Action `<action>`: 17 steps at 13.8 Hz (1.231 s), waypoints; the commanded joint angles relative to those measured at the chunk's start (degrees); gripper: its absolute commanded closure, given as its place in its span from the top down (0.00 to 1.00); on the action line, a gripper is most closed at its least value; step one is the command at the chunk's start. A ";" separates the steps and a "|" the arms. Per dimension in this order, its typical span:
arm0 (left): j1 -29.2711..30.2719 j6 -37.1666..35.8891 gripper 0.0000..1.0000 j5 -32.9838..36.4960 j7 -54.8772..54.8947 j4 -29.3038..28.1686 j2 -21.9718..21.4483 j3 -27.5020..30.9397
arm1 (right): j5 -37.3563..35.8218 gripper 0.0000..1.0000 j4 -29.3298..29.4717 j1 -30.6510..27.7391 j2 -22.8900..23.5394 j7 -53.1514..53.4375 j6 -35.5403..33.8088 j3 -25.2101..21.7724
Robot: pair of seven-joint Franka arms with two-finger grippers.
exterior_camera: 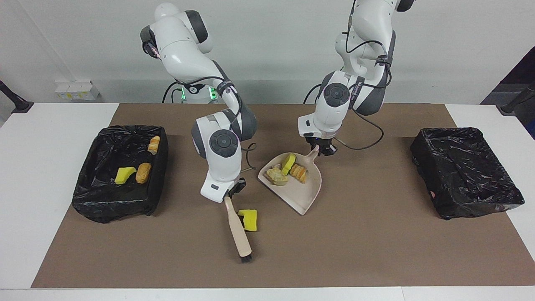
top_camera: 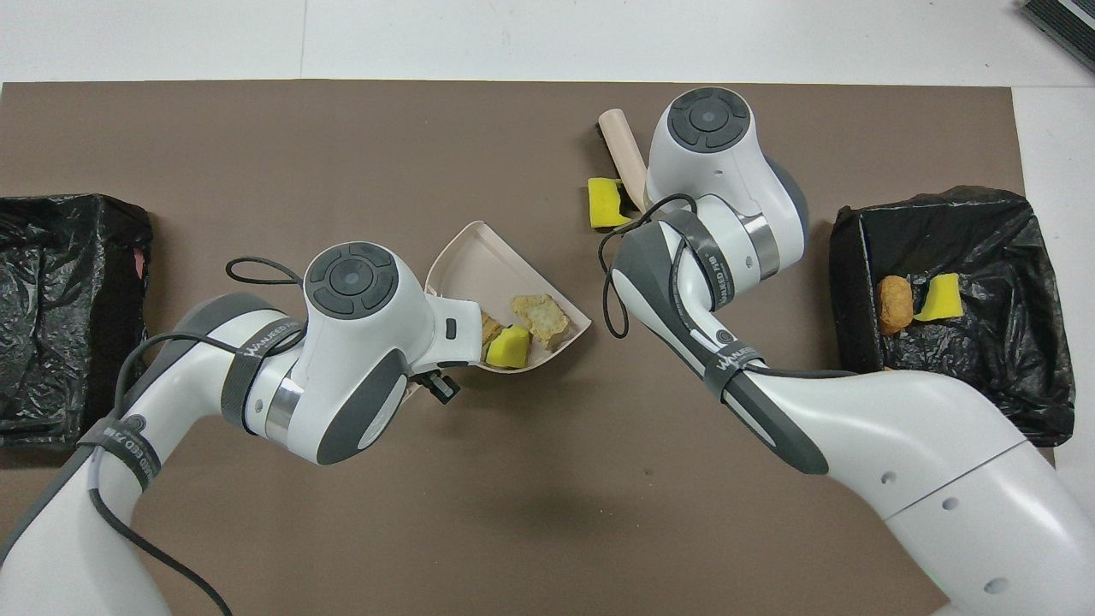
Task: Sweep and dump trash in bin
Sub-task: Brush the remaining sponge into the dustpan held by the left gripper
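Trash count: seven scraps in all, three in the dustpan, one on the mat, three in the bin at the right arm's end.
Trash in the dustpan: a yellow sponge chunk [exterior_camera: 288,163], an orange-brown bread-like lump [exterior_camera: 299,172] and a pale cream crumbly piece [exterior_camera: 276,175], crowded together along one side of the pan, touching one another.
Loose trash: one bright yellow sponge piece [exterior_camera: 248,219], roughly square with a notch in one edge, lying flat on the mat, just beside the brush's handle and farther from the robots than the dustpan.
Trash in the bin: a yellow sponge wedge [exterior_camera: 124,174] and an orange-brown lump [exterior_camera: 143,172] side by side, and a second orange-brown lump [exterior_camera: 154,144] nearer to the robots, against the bin's wall.
Dustpan [exterior_camera: 301,195]: one, beige, tilted with its open lip low, near the middle of the mat.
Brush [exterior_camera: 237,230]: one, beige handle with dark bristles at its low end, which reaches down to the mat.
Bins: two, both lined with black plastic; the bin at the right arm's end [exterior_camera: 89,197] holds scraps, the bin at the left arm's end [exterior_camera: 468,173] shows only its liner.
Left gripper [exterior_camera: 322,149]: fingers pinching the dustpan's handle, over the mat.
Right gripper [exterior_camera: 231,193]: fingers pinching the top of the brush's handle, over the mat beside the loose sponge piece.
Mat [exterior_camera: 376,251]: one, brown, covering most of the white table [exterior_camera: 33,167].
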 commanded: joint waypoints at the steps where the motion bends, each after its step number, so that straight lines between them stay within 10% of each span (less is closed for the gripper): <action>1: 0.27 1.71 0.00 -1.17 1.88 -1.88 -1.80 0.20 | 4.75 0.00 -1.05 0.52 -1.31 -0.94 -5.55 0.72; 5: 0.27 1.89 0.00 -1.17 1.71 -1.88 -1.80 0.29 | 8.46 0.00 -9.31 5.60 -6.76 1.87 -6.96 0.72; 17: 2.21 2.50 0.00 -1.17 1.88 -1.62 -1.45 0.56 | 19.01 0.00 -9.68 3.25 -14.58 2.23 -14.61 5.47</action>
